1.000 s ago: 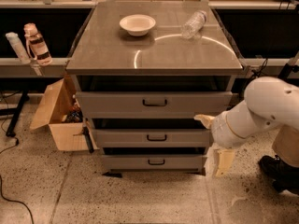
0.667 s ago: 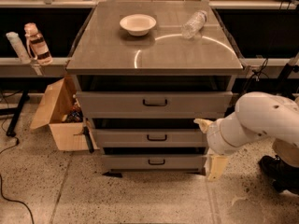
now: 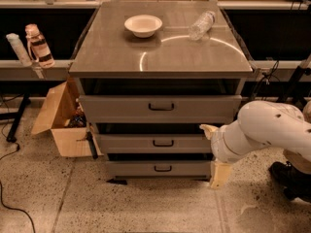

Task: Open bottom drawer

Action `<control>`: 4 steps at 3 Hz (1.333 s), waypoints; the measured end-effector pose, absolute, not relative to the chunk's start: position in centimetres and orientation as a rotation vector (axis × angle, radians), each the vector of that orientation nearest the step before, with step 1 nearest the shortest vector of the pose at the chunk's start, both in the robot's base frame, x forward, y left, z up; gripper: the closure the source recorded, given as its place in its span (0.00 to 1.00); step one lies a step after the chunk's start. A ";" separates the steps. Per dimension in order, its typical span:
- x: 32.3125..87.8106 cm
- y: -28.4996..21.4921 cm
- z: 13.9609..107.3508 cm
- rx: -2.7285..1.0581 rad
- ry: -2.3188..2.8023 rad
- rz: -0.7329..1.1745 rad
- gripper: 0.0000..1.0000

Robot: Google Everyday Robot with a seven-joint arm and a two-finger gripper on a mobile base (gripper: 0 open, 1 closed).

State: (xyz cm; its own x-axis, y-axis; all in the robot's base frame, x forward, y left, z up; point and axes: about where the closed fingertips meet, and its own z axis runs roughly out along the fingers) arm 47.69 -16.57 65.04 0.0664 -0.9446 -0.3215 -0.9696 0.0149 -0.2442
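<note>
Task is standing unstarted: the narrow grey flat-fronted metal bottom drawer is sitting shut, lowest in the desk's front, its small black bracket handle untouched, while the white-armed gripper is hovering off the drawer's right end, tan fingers spread, gripping nothing.

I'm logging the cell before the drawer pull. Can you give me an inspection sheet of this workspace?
Surface: cabinet top holds a white bowl and a clear bottle lying on its side.
Job's things: bottom drawer looks closed; its handle is untouched.
Clutter: open cardboard box on the floor left of the cabinet.
Grippers: pincer by the cabinet's right front edge, at middle-to-bottom drawer height, off the handle.
Cables: black cable on the floor at left.
Surroundings: speckled floor.
</note>
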 end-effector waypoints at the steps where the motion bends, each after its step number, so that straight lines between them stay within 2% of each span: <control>1: 47.4 -15.9 64.5 -1.949 1.897 0.127 0.00; 4: 48.9 -13.9 58.9 -2.024 1.799 0.243 0.00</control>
